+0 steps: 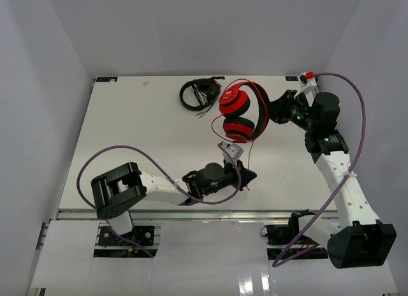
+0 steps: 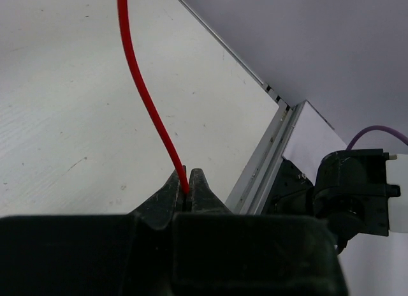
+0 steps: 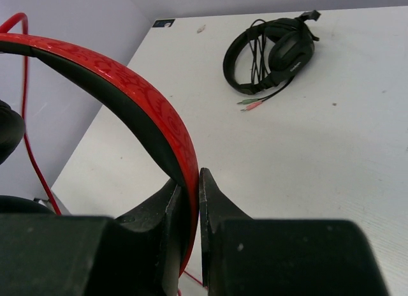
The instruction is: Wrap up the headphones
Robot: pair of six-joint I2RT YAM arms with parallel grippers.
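you've got headphones [image 1: 237, 108] in red, a swirled pattern along the band [image 3: 143, 101], black lining inside; cable [image 2: 143, 95] red, the other headset [image 3: 280, 50] black, table [image 1: 127, 130] white.

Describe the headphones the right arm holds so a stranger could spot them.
Start at the white table's far half. Right of centre, the right gripper clamps the red headphones by the headband. Unlike the smaller black headphones beside them, they're bright red.

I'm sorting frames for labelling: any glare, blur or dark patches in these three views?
Top external: even light, sharp, a glare patch on the glossy near ledge. Left wrist: the red cable crisp, the left gripper a dark underexposed mass. Right wrist: the headband close and slightly soft, the black headphones behind sharper.
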